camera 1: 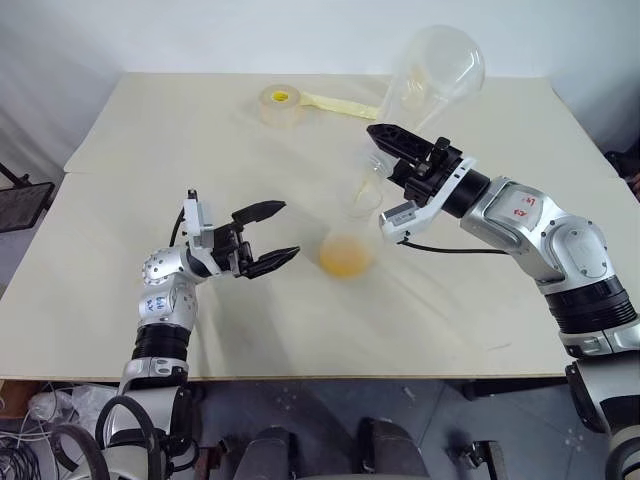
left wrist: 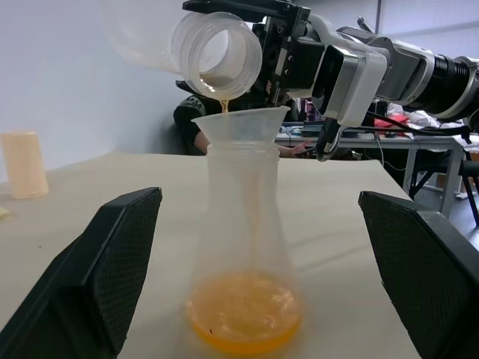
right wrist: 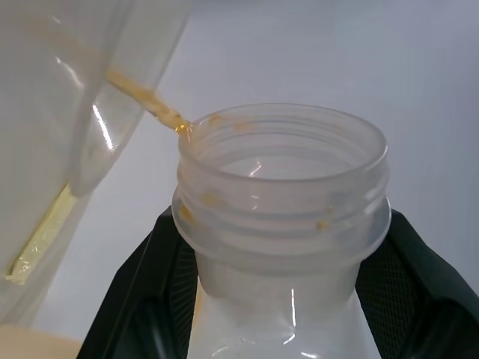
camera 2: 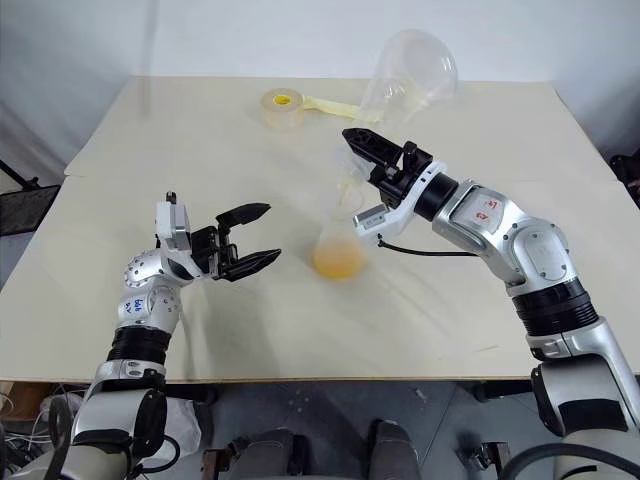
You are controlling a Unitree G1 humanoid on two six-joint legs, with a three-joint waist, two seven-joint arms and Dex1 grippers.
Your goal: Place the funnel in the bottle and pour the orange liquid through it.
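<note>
On the counter: a pale counter (camera 1: 150, 150) carries the bottle, with a tape roll (camera 1: 281, 104) far back and a strip of yellow tape trailing from it.
Bottle: the clear conical bottle (left wrist: 243, 247) stands upright near the middle of the counter, between the two arms and apart from both sets of fingers.
Funnel: the small clear funnel (left wrist: 241, 126) sits in the bottle's neck, flared mouth upward.
Orange liquid: a shallow pool of orange liquid (camera 1: 346, 255) lies in the bottle's wide base; a thin trickle drops from the tilted flask's lip into the funnel, and a streak runs down the funnel's wall in the right wrist view.
Tilted flask: a second clear flask (camera 1: 432, 68) is held above the funnel, tipped so its threaded mouth (right wrist: 283, 176) points down toward the funnel and its round base is raised toward the back of the counter.
Right gripper: the right gripper (camera 1: 397, 143) has its fingers clamped around the tilted flask's neck, just behind the threaded mouth.
Left gripper: the left gripper (camera 1: 270, 235) hovers level beside the bottle on the robot's left, its fingers (left wrist: 112, 254) spread wide with the bottle framed between them, touching nothing.
Cream cylinder: an opaque cream cylinder (left wrist: 24, 164) stands upright on the counter, well away from the bottle.
</note>
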